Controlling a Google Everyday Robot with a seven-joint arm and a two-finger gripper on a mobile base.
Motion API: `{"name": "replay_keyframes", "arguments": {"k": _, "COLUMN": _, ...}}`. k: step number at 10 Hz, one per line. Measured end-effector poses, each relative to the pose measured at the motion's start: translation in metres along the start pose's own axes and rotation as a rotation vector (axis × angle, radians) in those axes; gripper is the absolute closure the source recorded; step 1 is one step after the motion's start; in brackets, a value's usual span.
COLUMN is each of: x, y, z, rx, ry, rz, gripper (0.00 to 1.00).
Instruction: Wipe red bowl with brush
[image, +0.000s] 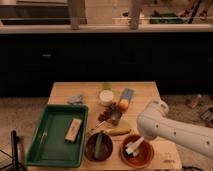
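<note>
The red bowl (141, 156) sits at the table's front right corner. The whitish brush (133, 146) lies inside it, towards its left side. My gripper (141, 141) is at the end of the white arm (170, 131), which reaches in from the right. It hangs just over the bowl, right at the brush. The arm's bulk hides the gripper tip and part of the bowl's rim.
A dark brown bowl (98, 147) with a green piece stands left of the red bowl. A green tray (46, 142) holds a tan block (73, 130). A white cup (106, 96), an orange fruit (123, 104), a banana (118, 132) and other small items lie behind.
</note>
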Motion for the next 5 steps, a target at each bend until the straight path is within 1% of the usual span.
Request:
{"name": "replay_keyframes", "arguments": {"k": 2, "x": -0.007, "y": 0.015, "z": 0.002, "rx": -0.022, "ry": -0.008, "rz": -0.017, "gripper": 1.0}}
{"name": "replay_keyframes", "arguments": {"k": 5, "x": 0.008, "y": 0.047, "z": 0.013, "rx": -0.088, "ry": -0.009, "rz": 0.021, "gripper": 1.0}}
